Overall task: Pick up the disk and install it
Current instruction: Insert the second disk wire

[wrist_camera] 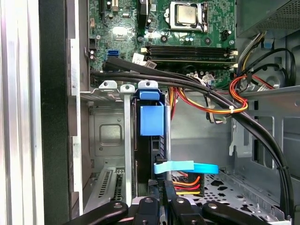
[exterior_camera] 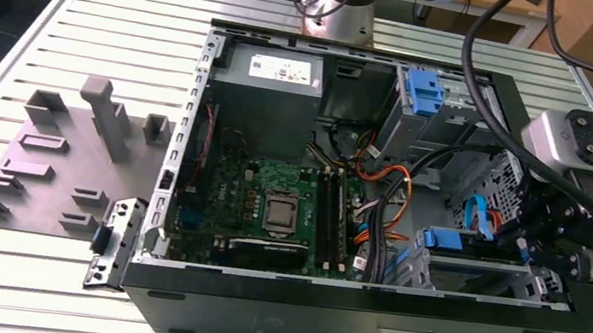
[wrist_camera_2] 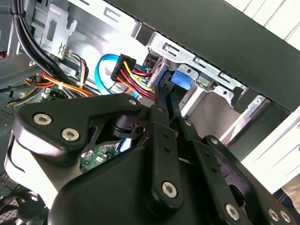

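The disk (wrist_camera: pixel 151 122) stands on its edge inside a metal bay (wrist_camera: pixel 108 140) at the front corner of the open computer case (exterior_camera: pixel 369 318). Its blue frame shows best in the first wrist view, with a blue tab at the far end and a thin dark slab running down from it. In the exterior view the same blue end (exterior_camera: pixel 450 240) peeks out of the bay, near the exterior view's right. A second blue frame (exterior_camera: pixel 422 93) sits in another bay farther back in the case.

The gripper (wrist_camera: pixel 164 197) is right at the end of the disk. In the first wrist view its two black fingers (wrist_camera: pixel 151 208) stand close together on either side of the thin dark slab. In the second wrist view the fingers (wrist_camera_2: pixel 164 101) reach towards the blue piece (wrist_camera_2: pixel 180 80). They look closed on the disk, though the touching spot itself is hard to see.

A light blue flat cable (wrist_camera: pixel 187 167) crosses just beside the fingers. A bundle of red, yellow and black wires (wrist_camera: pixel 187 183) ends in a plug close by. Thick black cables (wrist_camera: pixel 187 86) run over the bay.

Behind them lies the green board (exterior_camera: pixel 257 204) with a square silver chip (wrist_camera: pixel 186 14). A grey box with a white sticker (exterior_camera: pixel 274 77) sits at the back of the case. The case rests on a table of pale slats (exterior_camera: pixel 119 31). A grey block holder (exterior_camera: pixel 50 160) sits on the table, on the exterior view's left.
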Robot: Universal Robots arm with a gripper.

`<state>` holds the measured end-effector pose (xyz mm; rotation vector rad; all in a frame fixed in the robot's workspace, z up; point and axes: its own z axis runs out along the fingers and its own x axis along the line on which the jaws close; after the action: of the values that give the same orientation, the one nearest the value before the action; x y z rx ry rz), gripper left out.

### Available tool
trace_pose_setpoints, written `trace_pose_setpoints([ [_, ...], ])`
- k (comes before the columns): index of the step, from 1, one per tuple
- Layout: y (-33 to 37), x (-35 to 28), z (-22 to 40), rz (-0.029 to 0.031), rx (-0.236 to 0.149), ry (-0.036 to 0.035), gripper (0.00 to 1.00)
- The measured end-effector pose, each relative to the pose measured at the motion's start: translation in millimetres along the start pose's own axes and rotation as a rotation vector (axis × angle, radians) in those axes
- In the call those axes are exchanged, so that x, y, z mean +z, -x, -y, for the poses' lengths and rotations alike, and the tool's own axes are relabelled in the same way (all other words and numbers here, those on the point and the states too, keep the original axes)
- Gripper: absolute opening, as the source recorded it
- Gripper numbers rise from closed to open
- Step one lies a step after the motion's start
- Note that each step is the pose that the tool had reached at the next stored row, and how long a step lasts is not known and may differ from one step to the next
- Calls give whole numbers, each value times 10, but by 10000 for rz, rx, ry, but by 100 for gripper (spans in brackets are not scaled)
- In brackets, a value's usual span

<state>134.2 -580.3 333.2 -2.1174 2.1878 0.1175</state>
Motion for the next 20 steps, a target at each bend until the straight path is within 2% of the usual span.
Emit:
trace_pose_setpoints([
  [4,1,5,-7,-2,-1,0,16],
  [11,-5,55,-8,-9,-1,0,16],
  [20,-6,60,-8,-6,0,0,16],
])
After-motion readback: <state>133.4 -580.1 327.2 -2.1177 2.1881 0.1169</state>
